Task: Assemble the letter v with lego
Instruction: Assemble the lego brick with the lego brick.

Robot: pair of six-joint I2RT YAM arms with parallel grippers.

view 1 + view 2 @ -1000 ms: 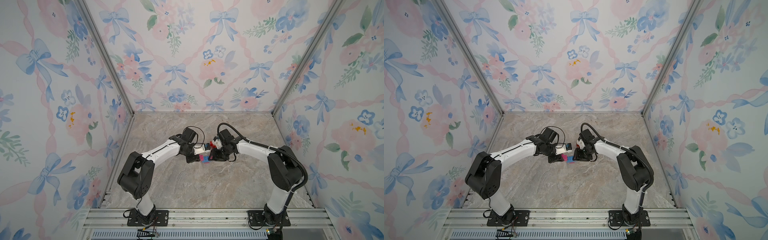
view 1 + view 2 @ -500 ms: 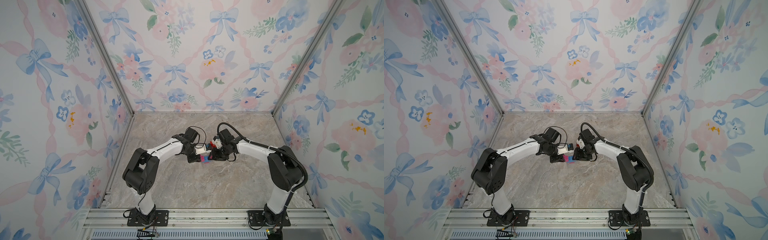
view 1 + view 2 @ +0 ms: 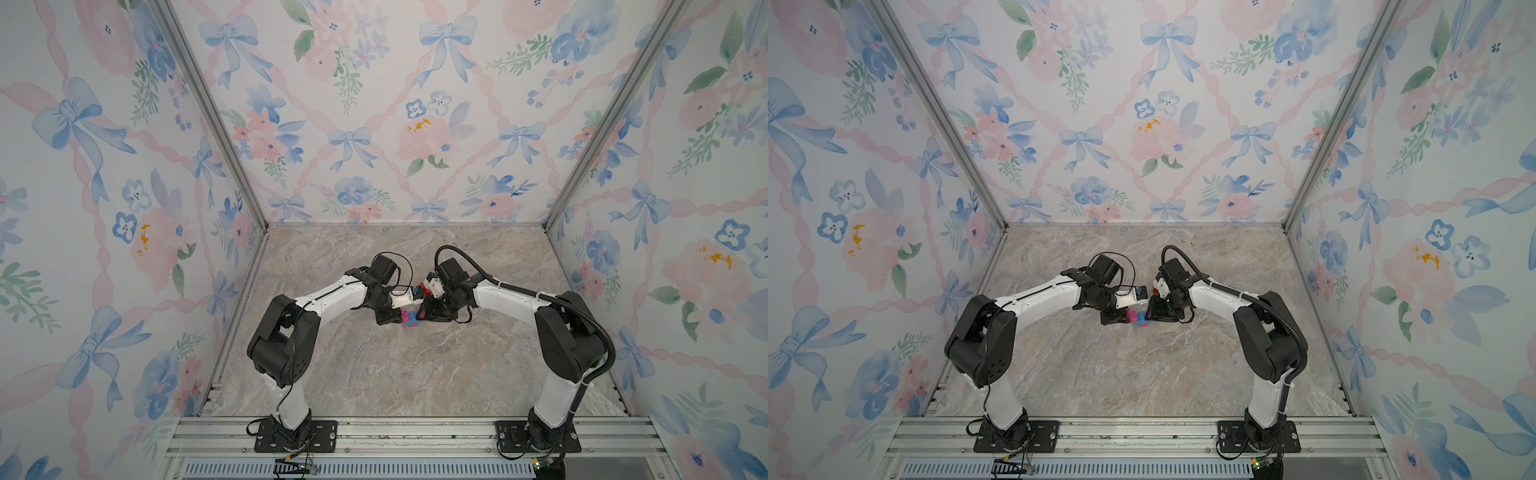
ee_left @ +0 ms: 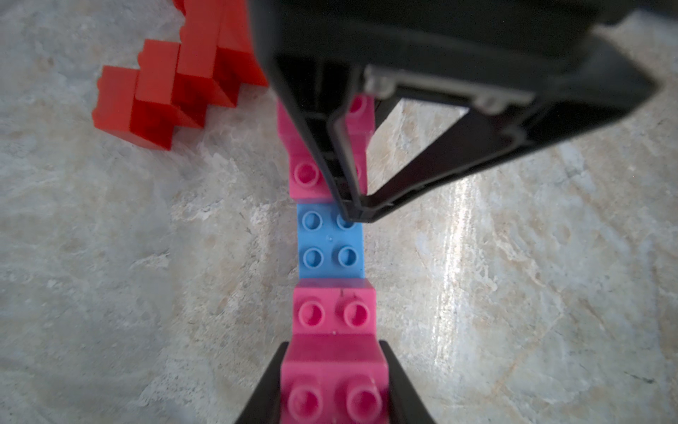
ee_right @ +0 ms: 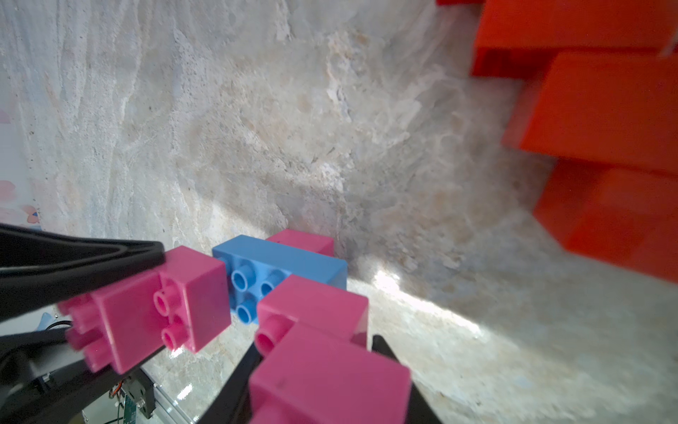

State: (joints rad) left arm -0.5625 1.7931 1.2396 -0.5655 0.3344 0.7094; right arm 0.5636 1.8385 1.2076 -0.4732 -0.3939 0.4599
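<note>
A: Grips, pls. L first.
B: We find the left gripper [image 4: 333,352] clamped on the left-end pink studded plastic brick [image 4: 334,389]. Both pads sit flush to its sides, no gap.
A: R?
B: The right gripper [image 5: 315,347] is around the right-end pink studded plastic brick [image 5: 330,378], but not yet clamped on it.
A: Where's the work?
B: Mid grey marbled tabletop [image 3: 415,374], betw. the two grippers. It's one joined piece: a pink studded plastic brick [image 4: 330,246] lowest at centre, a blue one on top of it, pink bricks stepping up and outward each side. The pink base appears to rest on the top, but we cannot confirm contact. A stepped stack of red plastic bricks [image 4: 165,95] lies just beside it, not joined.
A: Hazards?
B: Three, in our judgement.
(1) Both grippers sit around one stiff piece. Any uneven pull or twist loads the joints, and each step overlaps only part of its studs, so a joint may pop.
(2) If one side is not clamped while the other lifts, the piece hangs off one end brick and may swing or shed bricks.
(3) The red stack sits close to the right gripper, and a wide move may knock it.
</note>
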